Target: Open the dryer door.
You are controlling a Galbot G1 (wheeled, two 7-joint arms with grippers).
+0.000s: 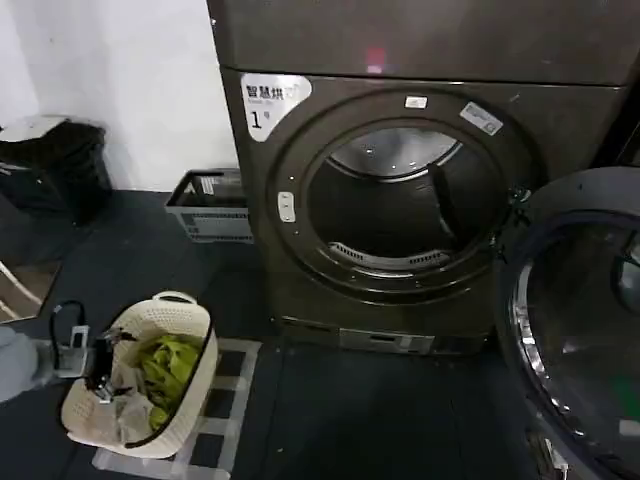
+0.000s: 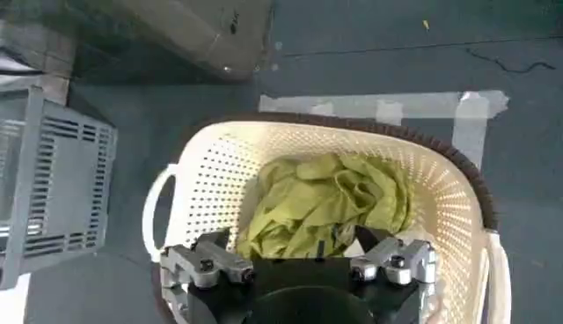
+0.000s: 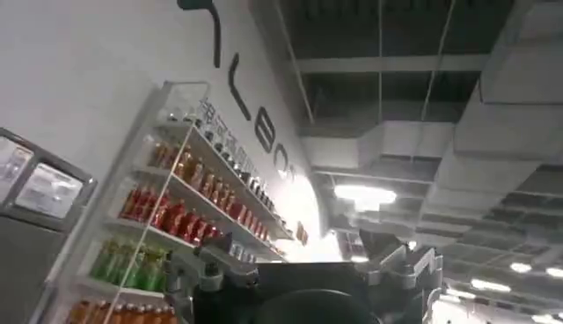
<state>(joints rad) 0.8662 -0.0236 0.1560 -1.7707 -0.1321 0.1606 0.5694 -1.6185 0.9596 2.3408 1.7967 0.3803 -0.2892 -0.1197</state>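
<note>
We see the dryer (image 1: 400, 200) filling the upper centre of the head view, its drum exposed, and the dryer door (image 1: 580, 320) swung fully open at the lower right edge of the frame. Our left claw (image 2: 299, 264) hangs released over the cream laundry basket (image 2: 440, 194) holding a green cloth (image 2: 325, 202) at lower left. Our right claw (image 3: 308, 268) points up toward a ceiling and drink shelves (image 3: 176, 211), its fingers apart and empty.

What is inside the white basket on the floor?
Crumpled yellow-green cloth lies inside the white basket, with the left gripper hovering open just above it. Whatever lies under the cloth is covered, so I cannot tell.
</note>
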